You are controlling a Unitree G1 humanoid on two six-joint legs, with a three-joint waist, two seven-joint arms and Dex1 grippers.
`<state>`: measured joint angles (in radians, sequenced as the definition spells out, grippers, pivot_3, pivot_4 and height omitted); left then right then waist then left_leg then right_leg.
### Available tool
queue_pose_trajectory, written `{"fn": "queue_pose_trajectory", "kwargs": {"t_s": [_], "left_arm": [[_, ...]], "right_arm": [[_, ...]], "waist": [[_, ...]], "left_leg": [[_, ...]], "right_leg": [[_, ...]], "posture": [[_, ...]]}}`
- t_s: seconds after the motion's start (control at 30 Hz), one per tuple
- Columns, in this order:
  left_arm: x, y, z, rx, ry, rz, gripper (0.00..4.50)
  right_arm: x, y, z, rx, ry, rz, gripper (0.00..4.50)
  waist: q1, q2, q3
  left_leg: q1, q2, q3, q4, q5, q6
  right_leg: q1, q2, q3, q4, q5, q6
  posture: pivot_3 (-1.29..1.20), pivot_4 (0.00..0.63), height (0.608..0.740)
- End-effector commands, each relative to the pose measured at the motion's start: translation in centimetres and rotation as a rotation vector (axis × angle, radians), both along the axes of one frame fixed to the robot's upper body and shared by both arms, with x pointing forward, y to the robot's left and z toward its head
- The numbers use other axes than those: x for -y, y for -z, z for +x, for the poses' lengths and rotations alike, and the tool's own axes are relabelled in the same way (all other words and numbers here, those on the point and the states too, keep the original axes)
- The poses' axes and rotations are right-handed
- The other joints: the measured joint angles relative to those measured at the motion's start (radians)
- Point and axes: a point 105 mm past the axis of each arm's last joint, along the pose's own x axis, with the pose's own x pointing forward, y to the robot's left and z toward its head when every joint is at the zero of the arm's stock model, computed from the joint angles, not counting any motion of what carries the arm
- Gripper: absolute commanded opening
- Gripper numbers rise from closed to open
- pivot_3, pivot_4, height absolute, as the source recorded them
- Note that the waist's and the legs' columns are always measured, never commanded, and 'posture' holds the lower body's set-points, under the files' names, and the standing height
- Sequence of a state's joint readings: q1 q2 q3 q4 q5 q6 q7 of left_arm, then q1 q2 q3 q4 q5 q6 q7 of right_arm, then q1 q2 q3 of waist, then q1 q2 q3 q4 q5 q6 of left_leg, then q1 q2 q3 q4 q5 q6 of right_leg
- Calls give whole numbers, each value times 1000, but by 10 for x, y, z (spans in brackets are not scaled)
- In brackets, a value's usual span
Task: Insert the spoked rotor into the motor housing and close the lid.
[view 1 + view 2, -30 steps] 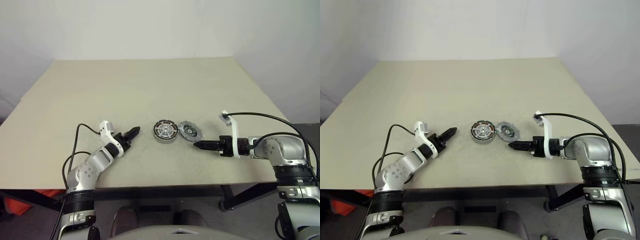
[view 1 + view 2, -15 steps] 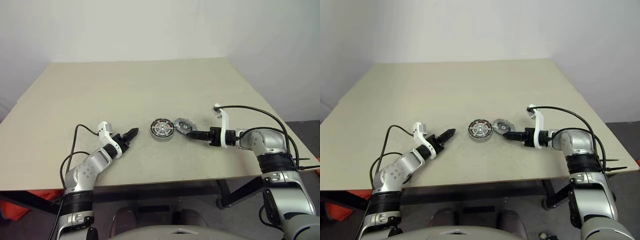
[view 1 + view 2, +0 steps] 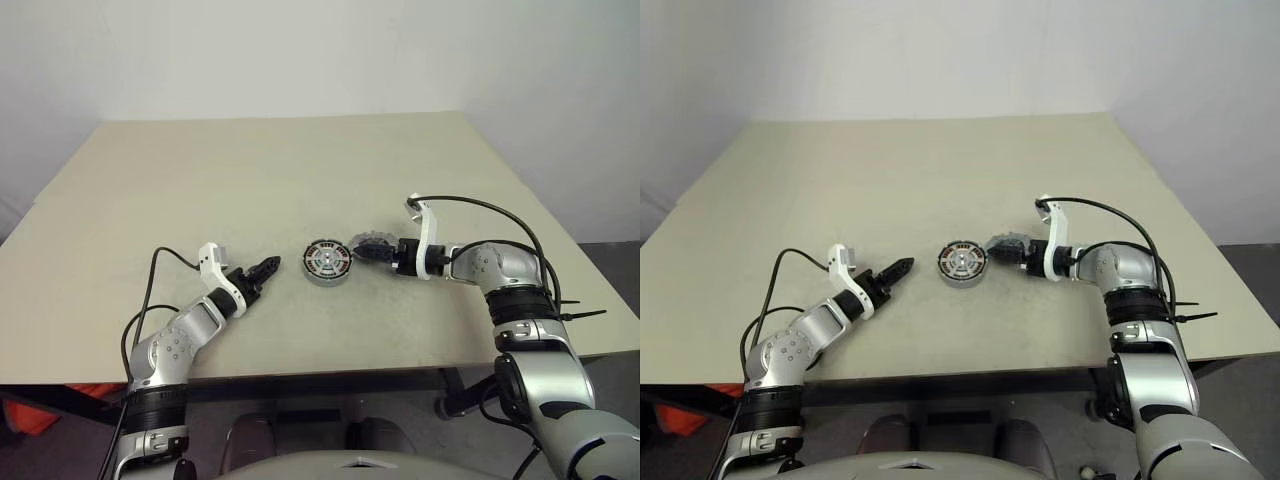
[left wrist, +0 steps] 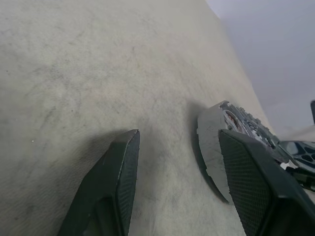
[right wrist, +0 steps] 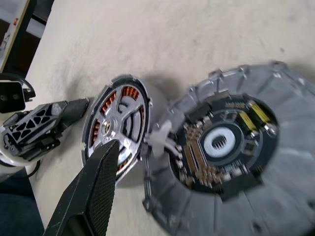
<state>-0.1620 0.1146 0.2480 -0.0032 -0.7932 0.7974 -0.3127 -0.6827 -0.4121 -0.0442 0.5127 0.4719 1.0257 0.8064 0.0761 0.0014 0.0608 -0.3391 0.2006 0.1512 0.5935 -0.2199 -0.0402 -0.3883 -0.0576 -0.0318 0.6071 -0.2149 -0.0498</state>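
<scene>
The left gripper [image 3: 268, 266] hangs low over the worktop [image 3: 250, 180] with its jaws parted and nothing between them, pointing at the motor housing [image 3: 328, 262], which sits a short way off near the middle of the front half of the surface. In the left wrist view the two dark fingers [image 4: 118, 177] frame bare worktop, with the housing's silvery side wall beyond them, half cut off by the farther finger.

The right gripper [image 3: 368, 251] reaches in from the other side with its jaws standing wide, right at the lid [image 3: 1006, 243], which lies just beside the housing on its right. From the head views the black fingers cover much of the lid and it is hard to tell whether they touch it or grip it. The right wrist view shows one finger [image 5: 98, 187] only, the other cut off, and the lid tilted up from close by: a grey notched rim around a dark inner face with small parts and a pale ring at its centre.

The spoked rotor [image 5: 119, 129] already sits in the housing, its silver spokes lying over the ring of copper windings.

The worktop is a plain beige slab with a faintly mottled finish. Pale bare walls stand behind it, and dark floor shows past its right edge.
</scene>
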Motion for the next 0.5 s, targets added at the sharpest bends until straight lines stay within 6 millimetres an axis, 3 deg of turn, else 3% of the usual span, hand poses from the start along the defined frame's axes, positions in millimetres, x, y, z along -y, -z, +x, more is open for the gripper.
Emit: {"fn": "queue_pose_trajectory", "kwargs": {"t_s": [0.03, 0.3, 0.5], "left_arm": [[2, 5, -3, -23, 6, 14, 2733], [2, 7, -4, -30, 6, 18, 2733], [2, 7, -4, -32, 3, 23, 2733]], "right_arm": [[-12, -20, 7, 77, -40, 36, 4166], [-31, -51, 7, 167, -122, 129, 4166], [-49, -75, -7, 244, -233, 182, 4166]], "waist": [[0, 0, 0], [1, 1, 0], [3, 1, 0]], "left_leg": [[-2, 0, 0, 0, 0, 0], [-5, 0, 0, 0, 0, 0], [-5, 0, 0, -1, 0, 0]], "right_leg": [[-1, 0, 0, 0, 0, 0], [-2, 0, 0, 0, 0, 0], [-2, 0, 0, 0, 0, 0]], "posture": [[0, 0, 740], [0, 0, 740], [0, 0, 740]]}}
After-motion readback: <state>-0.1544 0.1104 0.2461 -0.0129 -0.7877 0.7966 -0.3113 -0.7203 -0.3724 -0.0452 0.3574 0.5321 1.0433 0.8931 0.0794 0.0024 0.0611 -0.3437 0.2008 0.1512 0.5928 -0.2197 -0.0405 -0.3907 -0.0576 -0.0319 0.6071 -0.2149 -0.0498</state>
